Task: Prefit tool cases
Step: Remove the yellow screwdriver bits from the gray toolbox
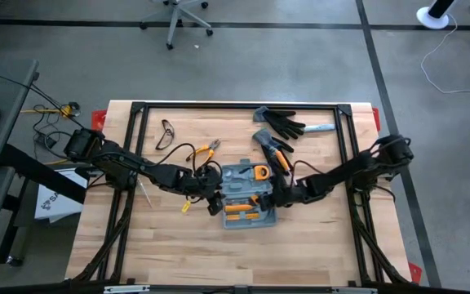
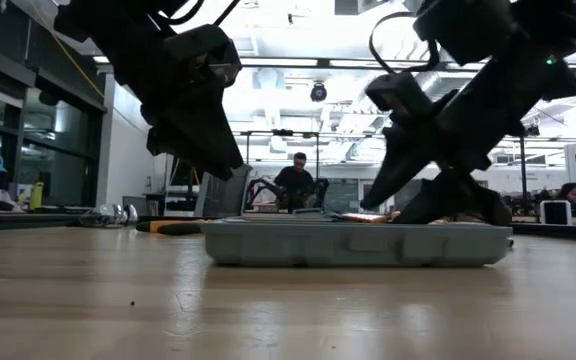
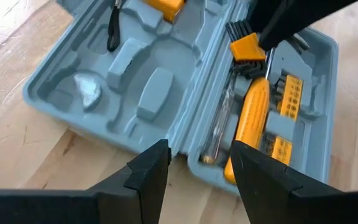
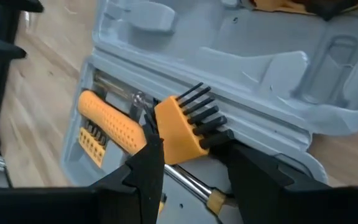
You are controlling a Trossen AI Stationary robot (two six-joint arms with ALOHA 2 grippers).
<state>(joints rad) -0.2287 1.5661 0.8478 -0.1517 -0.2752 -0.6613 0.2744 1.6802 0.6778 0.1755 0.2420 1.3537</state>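
Observation:
The grey-blue tool case lies open and flat on the table's middle, both halves' moulded insides up. A yellow-handled screwdriver lies in one half. My right gripper stands over that half from the case's right side, part open around an orange hex-key holder. My left gripper is open and empty. It hovers at the case's left end over the hinge line, clear of the case in the low view. My right gripper has the orange hex-key holder's body between its two fingers, one finger on either side. The fingers slant down from the table's right. The holder sits just above the screwdriver's handle, its black keys sticking out past the fingers. It also shows in the left wrist view.
Black-and-grey work gloves lie at the far right of the table. An orange-handled tool lies just behind the case, orange pliers at the far middle and safety glasses at the far left. People show in the room beyond.

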